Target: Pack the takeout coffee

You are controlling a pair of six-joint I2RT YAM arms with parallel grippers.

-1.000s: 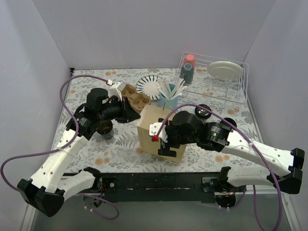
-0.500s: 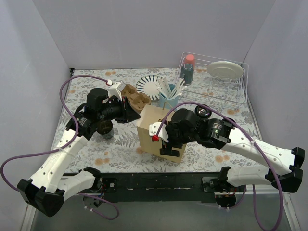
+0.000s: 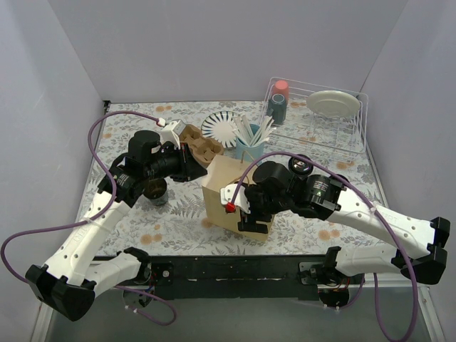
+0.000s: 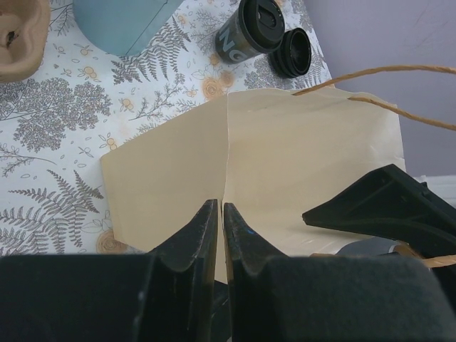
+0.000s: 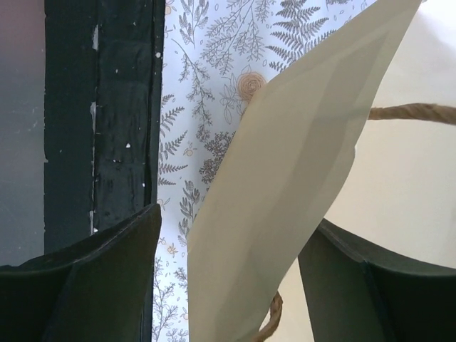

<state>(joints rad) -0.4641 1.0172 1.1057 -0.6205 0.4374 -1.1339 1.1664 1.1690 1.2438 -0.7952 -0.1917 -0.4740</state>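
A tan paper bag (image 3: 226, 187) stands open in the middle of the table. My left gripper (image 3: 201, 166) is shut on the bag's far-left rim, with the wall pinched between its fingers in the left wrist view (image 4: 219, 211). My right gripper (image 3: 246, 215) is open and straddles the bag's near wall (image 5: 278, 192), with one finger inside the bag and one outside. One dark coffee cup (image 3: 155, 191) stands by the left arm. Another cup (image 3: 301, 167) stands behind the right arm and shows in the left wrist view (image 4: 249, 32) beside a loose black lid (image 4: 293, 51).
A brown cup carrier (image 3: 201, 144) and a striped paper plate (image 3: 221, 128) lie behind the bag. A blue cup of stirrers (image 3: 249, 148) stands close behind it. A wire dish rack (image 3: 356, 132) holds a plate (image 3: 333, 103) and a bottle (image 3: 278, 103) at the back right.
My right gripper has shifted slightly along the bag's near wall. The left gripper still holds the rim, and the bag has barely moved.
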